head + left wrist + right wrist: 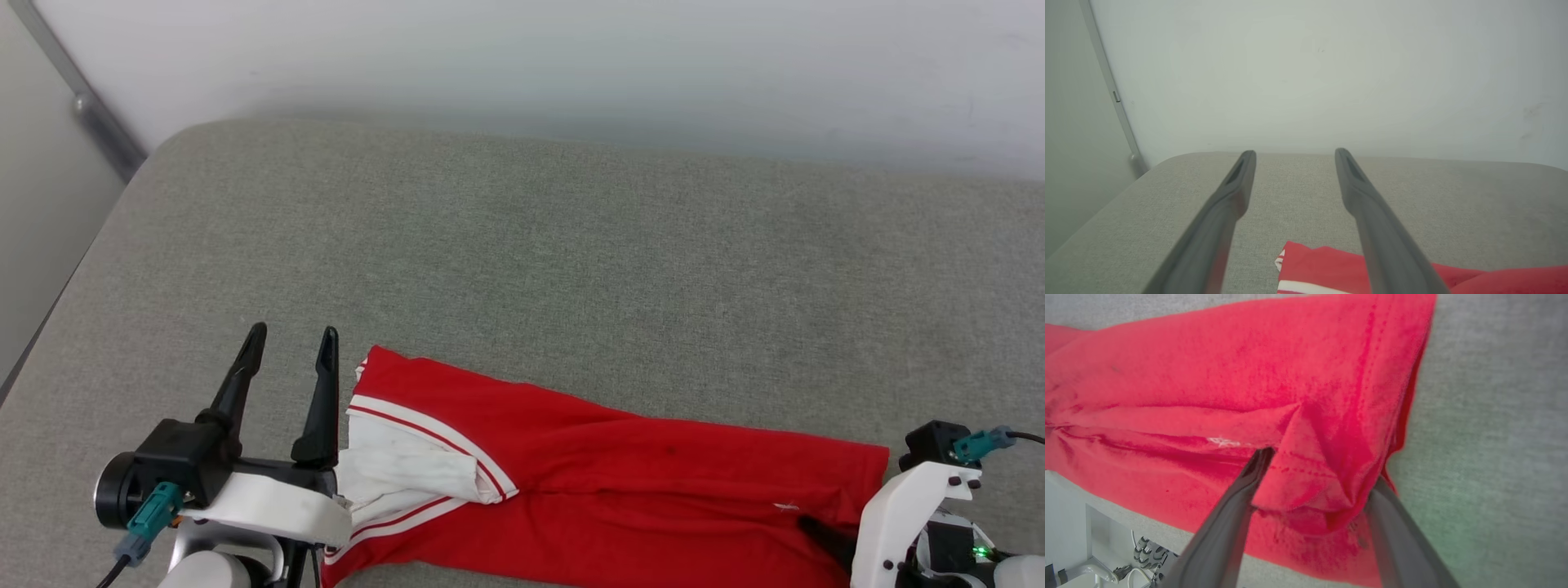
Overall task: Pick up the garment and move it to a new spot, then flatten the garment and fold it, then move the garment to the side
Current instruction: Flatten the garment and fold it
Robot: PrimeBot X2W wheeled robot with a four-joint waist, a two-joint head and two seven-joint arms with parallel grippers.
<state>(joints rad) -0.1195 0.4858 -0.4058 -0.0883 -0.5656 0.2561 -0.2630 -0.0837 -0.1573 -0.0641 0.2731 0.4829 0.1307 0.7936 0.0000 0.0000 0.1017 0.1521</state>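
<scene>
The left gripper [293, 331] hovers with fingers spread and empty, just beside the garment's collar end. There a white sleeve [408, 465] with red-striped trim lies tucked over the red cloth. The garment [612, 457] stretches rightward as a long, narrow band along the near edge of the grey padded surface [531, 245]. It seems already flattened and folded lengthwise. At the hem end, the right gripper [1322, 467] stands spread around a bunched fold of cloth, not visibly clamped. A crosswise fold probably remains, then moving it aside.
</scene>
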